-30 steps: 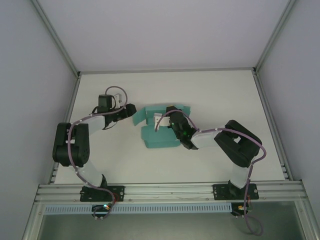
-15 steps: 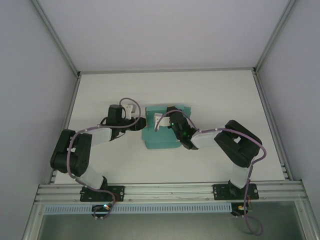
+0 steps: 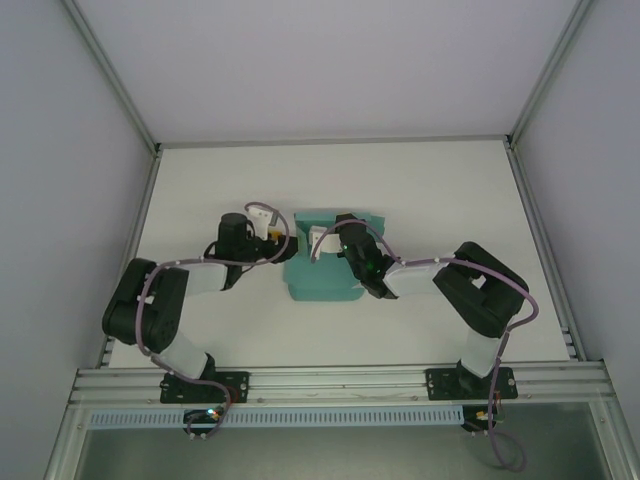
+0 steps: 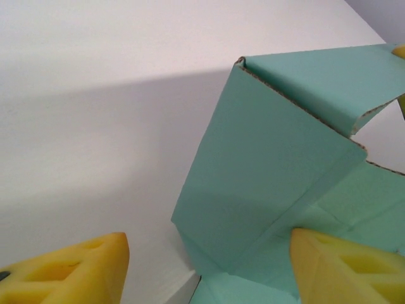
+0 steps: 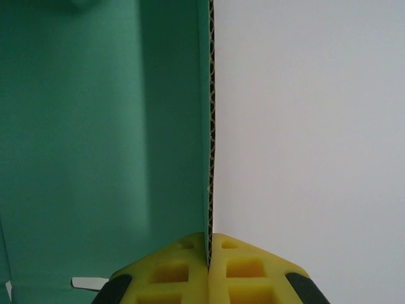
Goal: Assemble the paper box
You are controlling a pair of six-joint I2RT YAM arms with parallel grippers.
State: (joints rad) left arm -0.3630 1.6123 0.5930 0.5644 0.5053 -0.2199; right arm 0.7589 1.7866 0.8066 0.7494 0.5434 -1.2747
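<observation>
We see the right gripper (image 5: 209,246) pinching a wall of the paper box (image 3: 322,281); left gripper (image 4: 205,269) gapes wide. Light, bendy card, so we'd take flaps near their folds.

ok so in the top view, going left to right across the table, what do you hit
left arm's elbow → left gripper → paper box → right arm's elbow
</observation>
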